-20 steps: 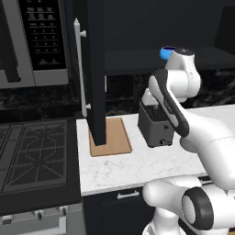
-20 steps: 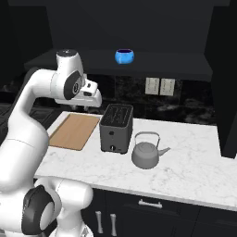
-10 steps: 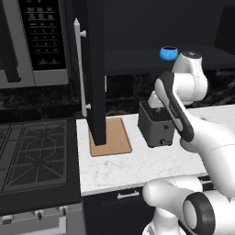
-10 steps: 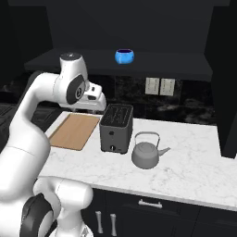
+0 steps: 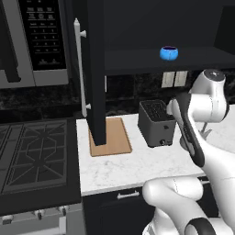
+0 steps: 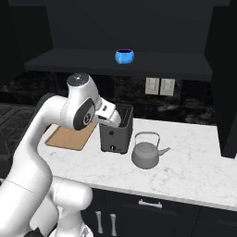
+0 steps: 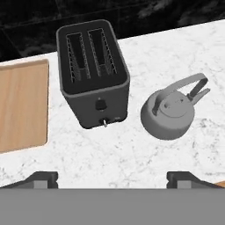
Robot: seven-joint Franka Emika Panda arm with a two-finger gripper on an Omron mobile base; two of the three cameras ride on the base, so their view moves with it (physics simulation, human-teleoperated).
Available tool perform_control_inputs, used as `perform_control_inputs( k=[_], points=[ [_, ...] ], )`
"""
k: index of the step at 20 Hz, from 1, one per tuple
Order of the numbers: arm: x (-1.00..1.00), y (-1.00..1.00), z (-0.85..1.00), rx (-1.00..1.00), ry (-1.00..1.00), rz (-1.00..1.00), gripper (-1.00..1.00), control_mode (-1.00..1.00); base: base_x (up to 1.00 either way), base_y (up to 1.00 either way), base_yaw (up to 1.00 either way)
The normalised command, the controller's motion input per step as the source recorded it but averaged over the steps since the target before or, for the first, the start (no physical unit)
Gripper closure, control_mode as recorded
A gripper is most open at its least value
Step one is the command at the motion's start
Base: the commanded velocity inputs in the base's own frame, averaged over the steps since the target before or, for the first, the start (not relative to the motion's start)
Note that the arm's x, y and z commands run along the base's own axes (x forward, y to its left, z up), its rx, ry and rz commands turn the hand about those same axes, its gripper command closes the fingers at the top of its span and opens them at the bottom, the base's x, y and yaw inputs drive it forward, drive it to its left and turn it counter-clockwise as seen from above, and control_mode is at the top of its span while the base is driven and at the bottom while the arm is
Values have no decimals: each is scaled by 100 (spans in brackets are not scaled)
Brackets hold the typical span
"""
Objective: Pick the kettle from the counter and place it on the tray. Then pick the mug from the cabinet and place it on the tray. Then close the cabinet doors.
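Hand [image 7: 112,178] wide open, holding nothing; fingertips [image 7: 43,177] far apart at 6 o'clock of the hand view, hovering above the bench [image 7: 132,162] near its front strip.

Bare marble directly below the hand, clear of objects up to the toaster front.

Kettle [image 7: 168,113] at about 2 o'clock from the hand, upright on the bench, arched handle angled toward 1 o'clock. In the right base view, kettle [image 6: 146,152] just right of the toaster [image 6: 116,128], small gap between, not touching. Open marble to the kettle's right and front out to the bench edge.

Toaster [image 7: 93,72] at 12 o'clock, slots up, lever facing the hand.

Tray [image 7: 21,104] at 10 o'clock, flat on the bench, apart from the toaster by a strip of marble; top bare. In the left base view, tray [image 5: 115,139] partly under the open cabinet door [image 5: 95,69], whose lower edge hangs over the tray's left part. Stovetop [image 5: 32,156] borders the bench on the left.

Farthest: mug [image 6: 124,56] on the cabinet shelf [image 6: 69,62], above and behind the toaster, free shelf on both sides. Cabinet open.
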Motion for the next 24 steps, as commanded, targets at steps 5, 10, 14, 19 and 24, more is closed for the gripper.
perform_control_inputs(
  k=[5, 10, 14, 19, 24],
  points=[
    [9, -66, -20, 8, -2, -54, -100, -100, 0, 0, 0],
    [11, -70, -10, 17, 0, -47, -100, -100, 0, 0, 0],
    [31, -66, -8, 23, 6, -31, -100, -100, 0, 0, 0],
    [41, -36, -10, 17, 2, -10, -100, -100, 0, 0, 0],
    [41, -1, -21, 3, 0, 0, -100, -100, 0, 0, 0]
  ],
)
